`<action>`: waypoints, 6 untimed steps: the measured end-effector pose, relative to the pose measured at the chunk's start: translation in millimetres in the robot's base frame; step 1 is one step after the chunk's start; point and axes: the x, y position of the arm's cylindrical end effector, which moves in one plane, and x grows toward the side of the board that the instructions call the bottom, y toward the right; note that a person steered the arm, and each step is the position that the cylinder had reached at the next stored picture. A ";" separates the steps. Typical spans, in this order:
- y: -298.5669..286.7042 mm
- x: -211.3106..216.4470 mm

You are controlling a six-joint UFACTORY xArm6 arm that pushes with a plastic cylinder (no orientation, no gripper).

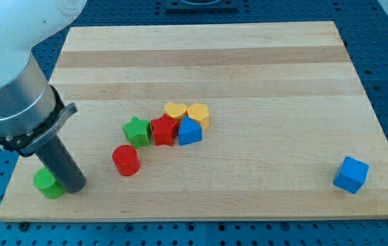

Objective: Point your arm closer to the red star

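Observation:
The red star [164, 130] lies near the board's middle, in a tight cluster with a green star [136, 131] on its left, a blue block [189, 131] on its right, and a yellow heart [175, 110] and a yellow block [199, 114] above. My tip [74, 186] rests at the board's lower left, well to the left of and below the red star. It touches a green cylinder [48, 183] on its left side. A red cylinder [126, 160] stands between my tip and the cluster.
A blue cube [351, 174] sits alone at the lower right of the wooden board [248, 61]. The arm's large white and grey body [16, 89] covers the view's upper left corner.

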 end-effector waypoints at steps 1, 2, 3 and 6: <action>29.0 8.4; 105.3 23.8; 146.0 27.6; 137.3 -55.4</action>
